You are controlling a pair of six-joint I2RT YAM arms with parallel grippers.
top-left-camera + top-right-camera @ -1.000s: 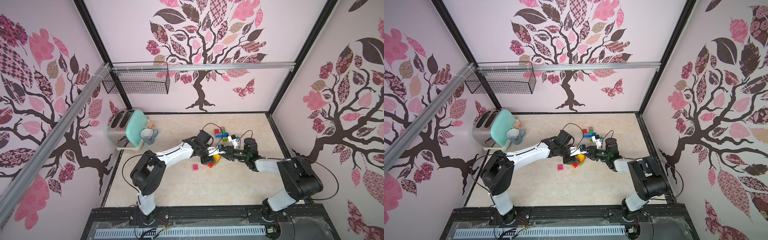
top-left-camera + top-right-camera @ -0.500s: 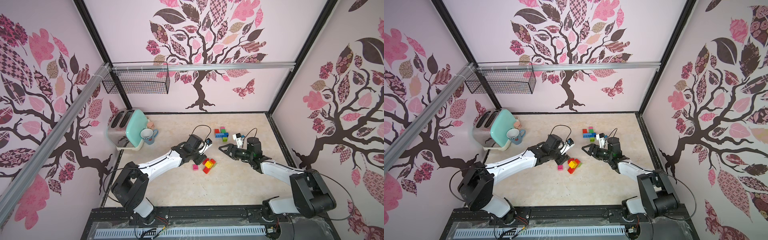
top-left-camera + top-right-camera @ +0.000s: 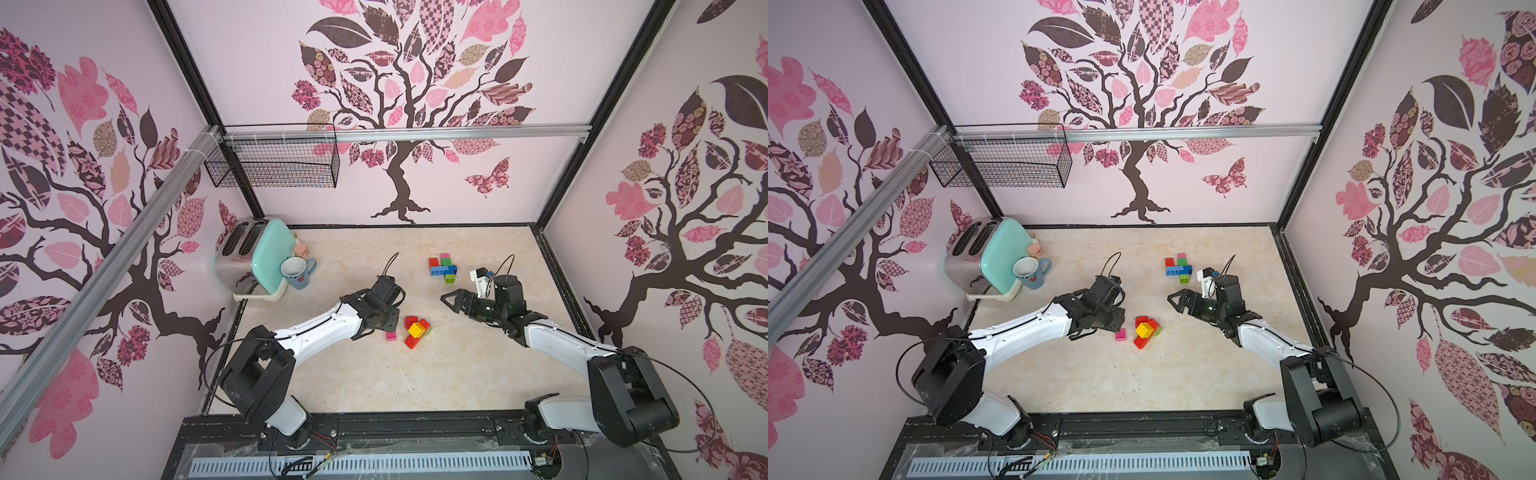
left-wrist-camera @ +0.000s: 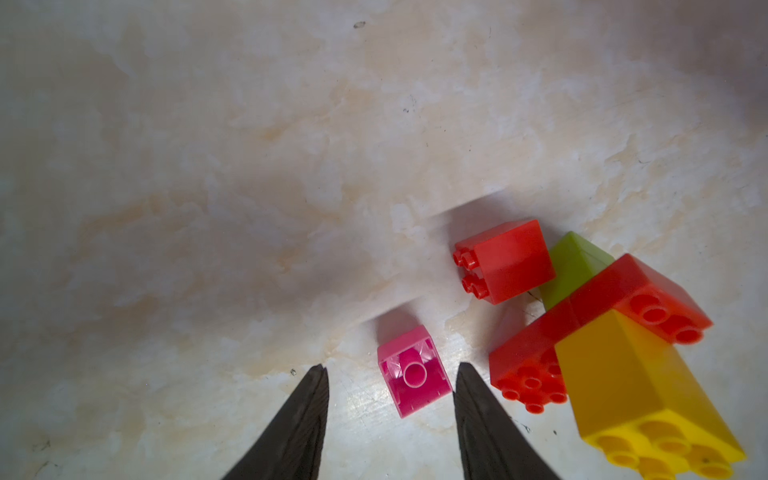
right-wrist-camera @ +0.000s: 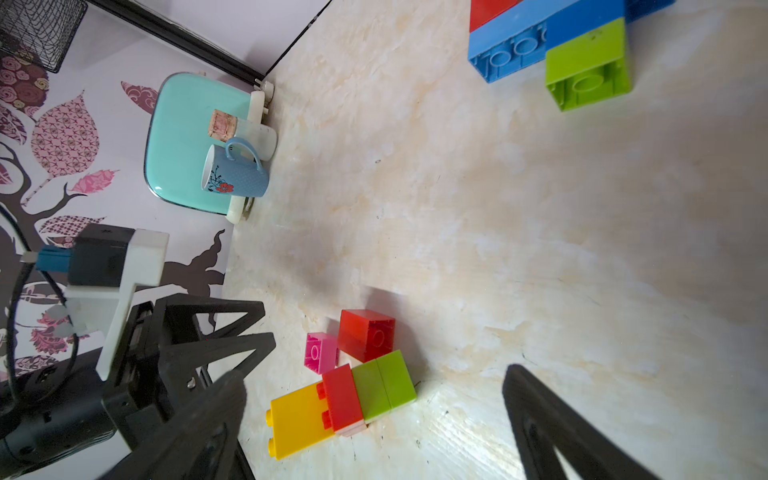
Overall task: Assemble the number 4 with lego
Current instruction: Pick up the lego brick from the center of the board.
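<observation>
The lego lies in two groups on the marbled tabletop. A joined yellow, red and green piece [image 3: 415, 330] lies mid-table next to a loose red brick [image 4: 505, 259] and a small pink brick [image 3: 390, 336]. My left gripper [image 4: 391, 370] is open and low over the table. The pink brick [image 4: 413, 376] lies below its fingertips. My right gripper [image 3: 446, 300] hangs wide open and holds nothing, to the right of the joined piece [image 5: 345, 401]. A red, blue, green and pink group [image 3: 444, 268] lies farther back.
A mint toaster [image 3: 249, 266] stands at the back left, with a blue mug [image 3: 297, 272] and a small jar [image 3: 301, 249] against it. A wire basket [image 3: 274, 162] hangs on the wall rail. Walls close in the table on three sides.
Both grippers met at the joined piece a second ago. The right one has opened wide and drawn back to the right. The left one has pulled away and is moving above the pink brick.
</observation>
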